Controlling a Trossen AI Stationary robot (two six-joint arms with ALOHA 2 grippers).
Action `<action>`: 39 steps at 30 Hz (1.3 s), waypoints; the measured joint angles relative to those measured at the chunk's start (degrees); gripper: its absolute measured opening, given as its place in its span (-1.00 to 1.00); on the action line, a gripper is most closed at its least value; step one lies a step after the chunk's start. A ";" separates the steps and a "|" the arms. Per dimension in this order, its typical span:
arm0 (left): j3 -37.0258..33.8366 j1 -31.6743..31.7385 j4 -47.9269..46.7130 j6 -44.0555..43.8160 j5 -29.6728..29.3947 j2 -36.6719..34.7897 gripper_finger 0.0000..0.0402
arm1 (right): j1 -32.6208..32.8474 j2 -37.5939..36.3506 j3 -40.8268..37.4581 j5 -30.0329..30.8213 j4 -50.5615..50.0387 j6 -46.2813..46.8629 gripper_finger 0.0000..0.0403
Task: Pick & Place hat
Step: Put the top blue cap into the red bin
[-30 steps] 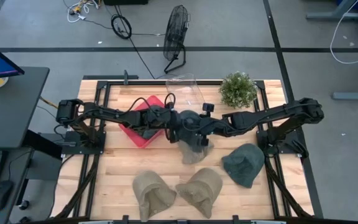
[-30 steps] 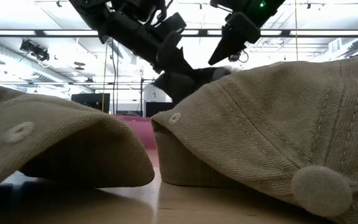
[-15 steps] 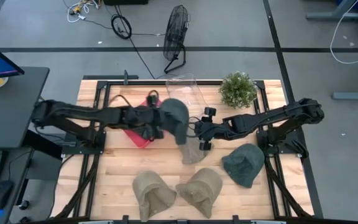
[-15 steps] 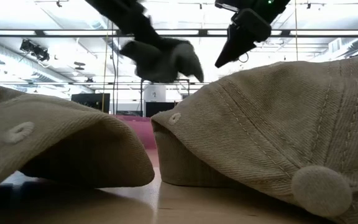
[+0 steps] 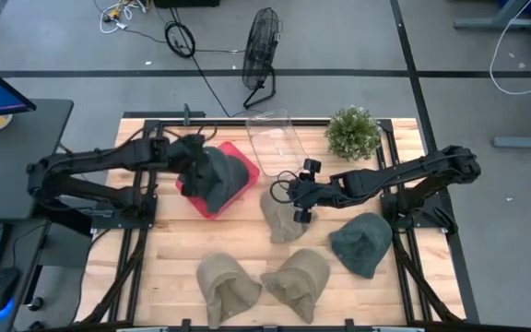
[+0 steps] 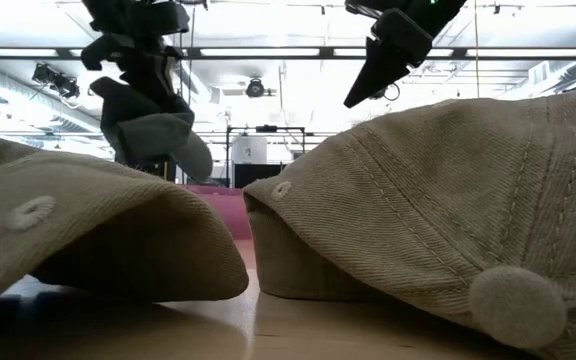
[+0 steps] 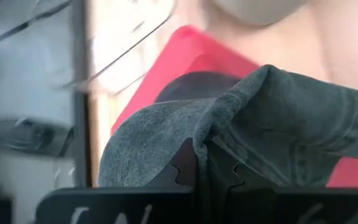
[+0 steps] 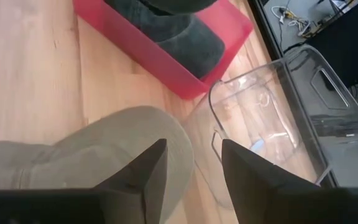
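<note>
Left hand [image 5: 194,162] over the red bin [image 5: 239,191]: its fingers [image 7: 185,169] are closed tight on a fold of the dark grey hat [image 5: 218,175], which hangs from them above the bin. In the left wrist view the cloth bunches between the two dark fingers, and a second dark hat [image 7: 188,87] lies inside the bin below. In the low view the held hat [image 6: 153,130] is clear of the worktop [image 5: 171,242], dangling from the left hand [image 6: 138,45].

Right hand [image 5: 304,192] on the far side of the bin from the left arm, just beside it: its fingers [image 8: 148,171] stand a moderate gap apart and grasp nothing. They hover above a khaki hat [image 5: 282,217] that lies on the worktop next to the bin; the right wrist view shows this hat [image 8: 86,149] directly under the fingertips, whether touching it cannot be told, with the clear plastic container [image 8: 278,118] beyond it.

Other items, placed from the bin: the clear container [image 5: 275,136] lies just beside it toward the back edge of the worktop; a small potted plant [image 5: 352,132] stands farther off past the container; two more khaki hats [image 5: 227,282] [image 5: 299,277] lie near the front edge; a dark green hat [image 5: 362,243] lies well apart beyond the right hand.
</note>
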 joint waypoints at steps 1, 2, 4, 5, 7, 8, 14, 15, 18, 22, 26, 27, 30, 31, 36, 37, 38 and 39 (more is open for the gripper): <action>0.00 1.16 0.56 1.88 2.38 0.21 -0.96 | -0.04 0.00 0.00 0.00 0.09 0.02 -0.22; 0.00 2.00 1.52 3.39 4.14 0.72 -0.96 | -0.04 0.00 0.00 0.00 0.04 0.00 -0.22; 0.00 3.44 2.85 4.92 6.24 1.36 -0.96 | -0.04 0.00 0.00 0.02 0.09 0.00 -0.22; 0.00 4.09 2.79 5.29 6.42 1.47 -0.96 | -0.04 0.00 0.00 0.02 0.04 0.09 -0.22; 0.14 4.99 4.37 5.43 6.61 2.69 -0.96 | -0.04 0.00 0.00 0.03 -0.14 0.23 -0.22; 0.10 5.60 4.60 5.43 7.01 3.50 -0.96 | -0.04 0.00 0.00 0.03 -0.13 0.13 -0.22; 0.02 7.09 4.89 9.30 9.80 9.45 -0.96 | -0.04 0.00 -0.02 0.07 -0.43 -0.27 -0.22; 0.02 7.05 5.38 11.45 9.85 10.53 -0.96 | -0.04 0.00 -0.02 0.04 -0.59 -0.29 -0.22; 0.04 7.52 6.71 17.65 9.89 12.31 -0.96 | -0.04 0.00 -0.03 0.07 -0.71 -0.27 -0.22; 0.11 7.77 6.98 21.40 9.99 14.14 -0.93 | -0.04 0.00 -0.04 0.04 -1.02 0.19 -0.22; 0.11 7.79 6.83 31.76 9.83 14.10 -0.95 | -0.17 0.00 -0.04 0.04 -0.74 0.19 -0.22; 0.08 7.79 7.27 33.88 9.90 13.75 -0.96 | -0.19 0.00 -0.04 0.04 -0.76 0.17 -0.22; 0.04 7.99 8.73 38.38 10.01 12.56 -0.96 | -0.19 0.02 -0.04 0.04 -0.69 0.17 -0.22; 0.04 8.06 8.75 39.69 9.96 12.30 -0.94 | -0.19 0.02 -0.04 0.04 -0.70 0.17 -0.22; 0.04 9.26 6.46 41.18 9.95 11.78 -0.95 | -0.19 0.02 -0.04 0.04 -0.34 0.17 -0.22; 0.04 9.71 5.34 40.41 10.60 11.94 -0.95 | -0.19 0.02 -0.04 0.04 -0.32 0.17 -0.22; 0.05 10.20 4.93 38.61 12.41 12.30 -0.96 | -0.19 0.02 -0.04 0.04 -0.28 0.17 -0.22; 0.07 10.67 4.81 36.28 15.27 12.78 -0.96 | -0.19 0.02 -0.04 0.04 -0.18 0.19 -0.22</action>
